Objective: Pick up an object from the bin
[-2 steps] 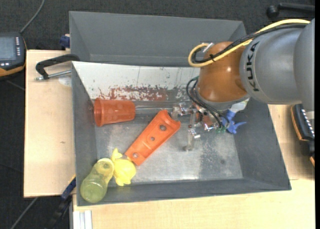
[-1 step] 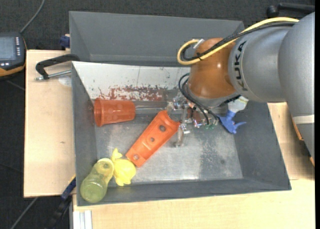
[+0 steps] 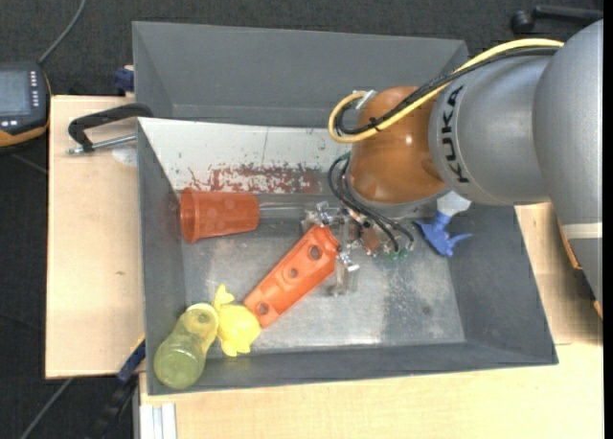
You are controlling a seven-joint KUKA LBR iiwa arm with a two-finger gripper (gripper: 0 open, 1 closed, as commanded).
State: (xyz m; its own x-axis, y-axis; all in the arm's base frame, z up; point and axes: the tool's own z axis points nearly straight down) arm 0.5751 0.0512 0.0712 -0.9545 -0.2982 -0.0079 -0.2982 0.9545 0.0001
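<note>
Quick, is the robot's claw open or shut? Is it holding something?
Gripper: cannot be told. It sits at the upper end of the orange holed bar.

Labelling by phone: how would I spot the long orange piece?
Start at the middle of the grey bin. A long orange bar lies slanted there, from the yellow toy up to the gripper. Unlike the orange cup at left, it has a row of holes.

arm (image 3: pixel 517 111): reaches in from right | wrist (image 3: pixel 393 150): orange-covered, bent downward | end effector (image 3: pixel 337 247): low, pointing down
</note>
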